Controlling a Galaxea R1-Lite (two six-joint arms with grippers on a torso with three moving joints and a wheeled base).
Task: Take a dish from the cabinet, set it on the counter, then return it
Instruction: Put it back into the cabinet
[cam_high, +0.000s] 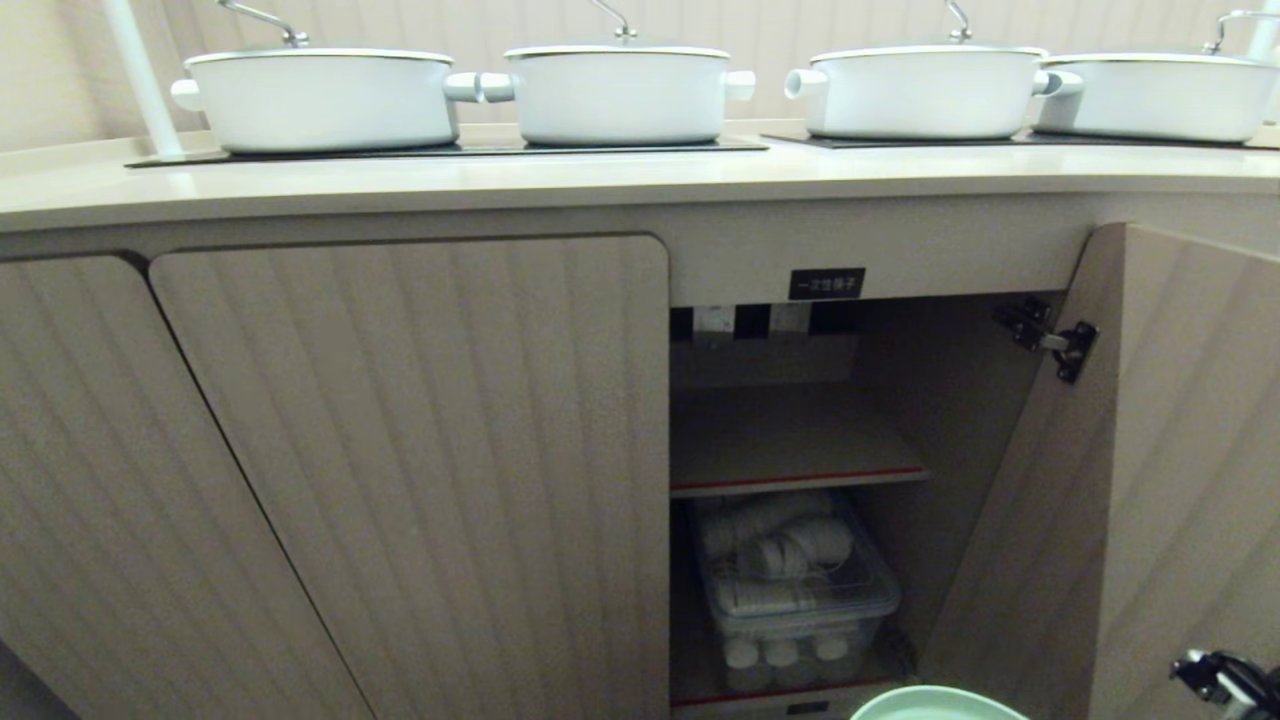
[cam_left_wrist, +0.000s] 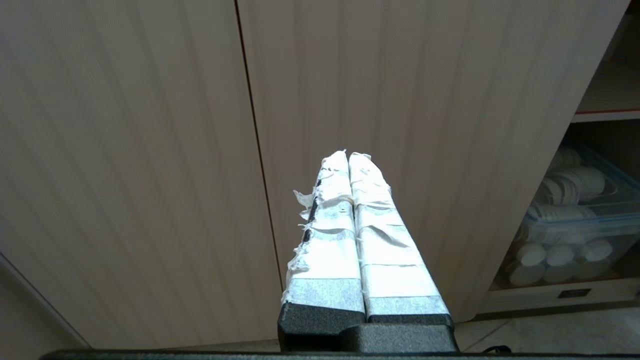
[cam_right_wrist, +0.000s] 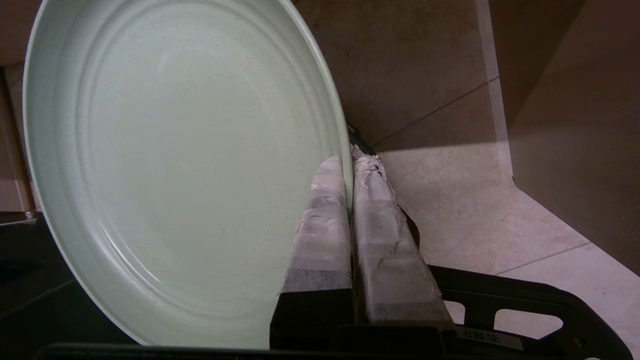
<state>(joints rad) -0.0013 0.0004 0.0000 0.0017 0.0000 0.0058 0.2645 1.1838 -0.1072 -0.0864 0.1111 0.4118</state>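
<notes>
Mint-green and glossy, the dish (cam_right_wrist: 165, 165) is a round shallow plate with concentric rings and a raised rim; the right gripper (cam_right_wrist: 348, 160) has its tape-wrapped fingers (cam_right_wrist: 325, 215) pinched on that rim, one on each side. In the head view only an arc of the dish shows at the bottom edge, right of centre, before the open cabinet (cam_high: 780, 440). The cabinet's doors are beige, vertically ribbed and round-cornered; the right door (cam_high: 1180, 470) stands swung out on a black hinge (cam_high: 1050, 335). A small black label (cam_high: 826, 283) sits above a bare wooden shelf (cam_high: 790, 445), and a clear plastic bin (cam_high: 800, 590) of white items lies below. Along the top of the frame, four white lidded pots (cam_high: 320, 95) stand on black glass panels (cam_high: 450, 150) set in the smooth cream counter (cam_high: 600, 175). The left gripper (cam_left_wrist: 348, 157), its taped fingers pressed together, faces a shut door. Pale stone tiles (cam_right_wrist: 475, 210) cover the floor.
</notes>
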